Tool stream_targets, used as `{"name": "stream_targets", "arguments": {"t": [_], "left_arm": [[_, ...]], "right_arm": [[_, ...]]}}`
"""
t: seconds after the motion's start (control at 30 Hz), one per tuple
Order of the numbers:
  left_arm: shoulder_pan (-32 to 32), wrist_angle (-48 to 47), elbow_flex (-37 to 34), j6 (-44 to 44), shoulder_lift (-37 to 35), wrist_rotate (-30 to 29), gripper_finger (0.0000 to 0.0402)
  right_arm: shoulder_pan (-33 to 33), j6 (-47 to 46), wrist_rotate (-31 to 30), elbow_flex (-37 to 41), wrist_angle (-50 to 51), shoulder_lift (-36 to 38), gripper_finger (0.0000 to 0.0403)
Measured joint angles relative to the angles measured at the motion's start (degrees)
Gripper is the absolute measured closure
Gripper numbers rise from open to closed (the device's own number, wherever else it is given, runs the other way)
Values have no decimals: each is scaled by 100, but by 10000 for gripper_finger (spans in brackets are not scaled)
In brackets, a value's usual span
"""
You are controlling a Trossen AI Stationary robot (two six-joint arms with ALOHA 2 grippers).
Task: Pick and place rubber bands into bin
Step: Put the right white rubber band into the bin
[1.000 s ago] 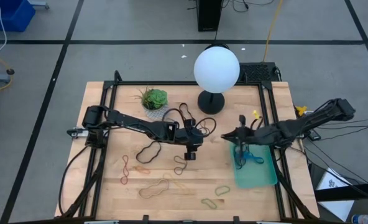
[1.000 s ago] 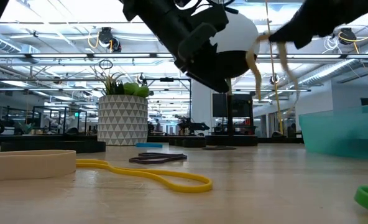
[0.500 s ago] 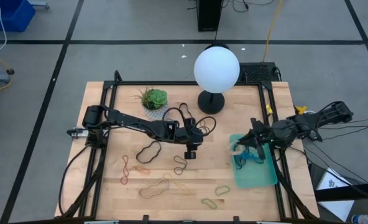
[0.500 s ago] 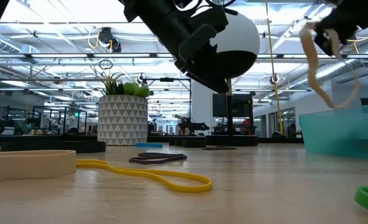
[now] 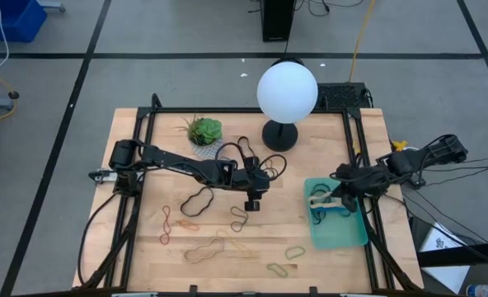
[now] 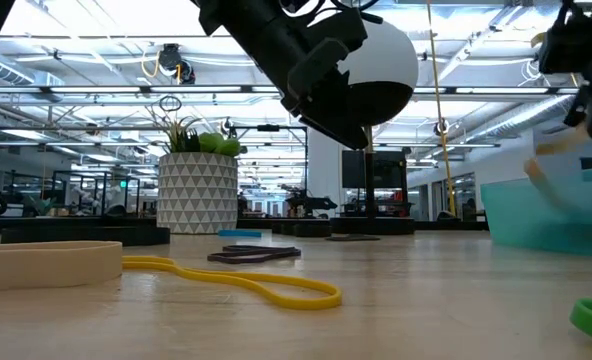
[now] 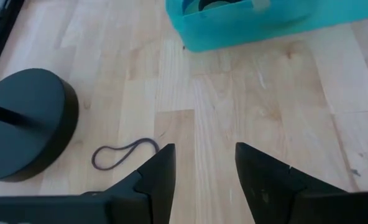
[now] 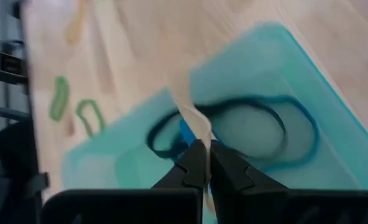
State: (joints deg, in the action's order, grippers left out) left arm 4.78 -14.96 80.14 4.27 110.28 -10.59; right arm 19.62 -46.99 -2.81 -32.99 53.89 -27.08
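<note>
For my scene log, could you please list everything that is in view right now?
table: one, light wood, under everything.
bin: one, translucent teal, on the table's right side.
bands in bin: at least two, blue and dark, lying flat.
tan band: one, hanging over the bin.
loose bands: several, in black, red, tan and green, on the table's middle and near edge.
lamp: one, white globe on a black base, at the far edge.
plant pot: one, green plant, far left of the lamp.
left end effector: open, empty, above the table's middle.
right end effector: shut on the tan band.
</note>
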Motion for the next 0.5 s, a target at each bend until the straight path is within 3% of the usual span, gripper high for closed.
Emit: {"name": "stream_targets", "arguments": {"t": [0.27, 0.5], "left_arm": [[0, 13, 0, -12, 0, 0, 228], [0, 17, 0, -24, 1, 0, 231]], "right_arm": [[0, -25, -184, 21, 161, -266, 398], [0, -34, -173, 749, -93, -477, 397]]}}
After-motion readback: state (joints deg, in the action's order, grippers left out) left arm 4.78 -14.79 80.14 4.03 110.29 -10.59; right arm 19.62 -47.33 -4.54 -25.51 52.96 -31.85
